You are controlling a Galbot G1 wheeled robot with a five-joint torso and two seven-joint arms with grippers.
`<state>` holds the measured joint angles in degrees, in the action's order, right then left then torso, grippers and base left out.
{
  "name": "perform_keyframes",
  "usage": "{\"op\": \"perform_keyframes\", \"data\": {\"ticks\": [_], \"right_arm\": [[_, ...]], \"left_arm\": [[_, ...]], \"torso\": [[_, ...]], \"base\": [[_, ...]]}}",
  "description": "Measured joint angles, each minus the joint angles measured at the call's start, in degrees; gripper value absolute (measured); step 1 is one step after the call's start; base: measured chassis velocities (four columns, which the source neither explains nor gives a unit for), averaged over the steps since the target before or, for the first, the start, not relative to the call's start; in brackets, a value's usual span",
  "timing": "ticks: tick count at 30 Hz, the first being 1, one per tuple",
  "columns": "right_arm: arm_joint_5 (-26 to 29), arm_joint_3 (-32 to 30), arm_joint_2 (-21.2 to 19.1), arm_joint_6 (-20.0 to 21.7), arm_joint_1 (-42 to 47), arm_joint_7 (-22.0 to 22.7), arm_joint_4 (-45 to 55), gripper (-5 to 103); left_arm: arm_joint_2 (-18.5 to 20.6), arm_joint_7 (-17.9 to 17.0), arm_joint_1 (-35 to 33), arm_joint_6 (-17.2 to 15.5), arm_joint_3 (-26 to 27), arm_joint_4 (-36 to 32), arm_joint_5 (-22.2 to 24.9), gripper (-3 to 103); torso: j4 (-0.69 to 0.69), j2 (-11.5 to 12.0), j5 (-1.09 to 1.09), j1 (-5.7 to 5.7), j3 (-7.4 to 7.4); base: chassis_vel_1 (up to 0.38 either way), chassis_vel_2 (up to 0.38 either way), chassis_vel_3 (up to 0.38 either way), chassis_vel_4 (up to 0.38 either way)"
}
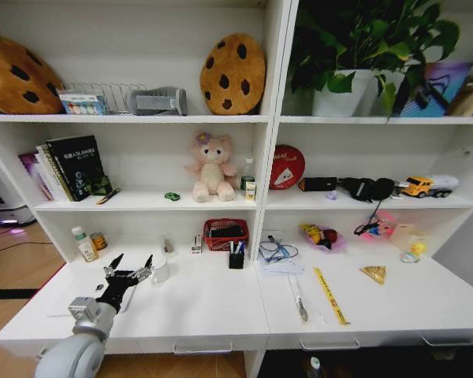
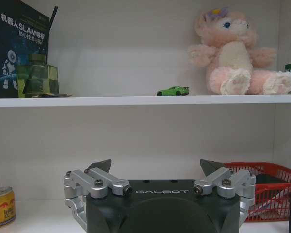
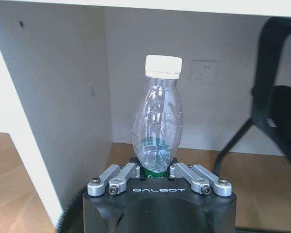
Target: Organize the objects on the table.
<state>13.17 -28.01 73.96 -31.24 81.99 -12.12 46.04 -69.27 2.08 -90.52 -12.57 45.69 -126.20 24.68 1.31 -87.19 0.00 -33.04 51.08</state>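
— What stands behind the bench (image 1: 213,303)?
— Tall white shelving (image 1: 270,118), its back panels pale and evenly lit.
— And left of the shelving?
— Wooden floor (image 1: 16,268); beneath the bench, a white wall (image 3: 218,97) with a socket (image 3: 203,72).

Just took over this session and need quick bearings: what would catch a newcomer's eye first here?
The right tool holds a clear bottle with a white cap, down below the desk edge. The left tool hangs open over the left end of the white desk. Behind it, a pink teddy sits mid-shelf with a tiny green car beside it, and two cookie cushions lean on the top shelf.
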Motion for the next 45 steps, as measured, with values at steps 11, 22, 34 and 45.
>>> {"op": "perform_keyframes", "data": {"ticks": [11,22,34,45], "right_arm": [[1.37,0.03,1.31,2.89,-0.35,-1.01,1.56,43],[2.07,-0.11,0.89,2.62,0.10,0.52,2.23,81],[10.05,2.81,4.67,21.42,22.47,12.16,33.23,100],[-3.94,3.81,5.22,21.06,35.68,26.25,56.01,100]], "left_arm": [[0.00,0.00,0.00,0.00,0.00,0.00,0.00,100],[0.00,0.00,0.00,0.00,0.00,0.00,0.00,100],[0.00,0.02,0.00,0.00,0.00,0.00,0.00,100],[0.00,0.00,0.00,0.00,0.00,0.00,0.00,100]], "torso": [[0.01,0.00,0.00,0.00,0.00],[0.00,0.00,0.00,0.00,0.00],[0.03,0.00,0.00,0.00,-0.01],[-0.01,0.00,0.00,0.00,-0.01]], "base": [[0.000,0.000,0.000,0.000],[0.000,0.000,0.000,0.000],[0.000,0.000,0.000,0.000],[0.000,0.000,0.000,0.000]]}}
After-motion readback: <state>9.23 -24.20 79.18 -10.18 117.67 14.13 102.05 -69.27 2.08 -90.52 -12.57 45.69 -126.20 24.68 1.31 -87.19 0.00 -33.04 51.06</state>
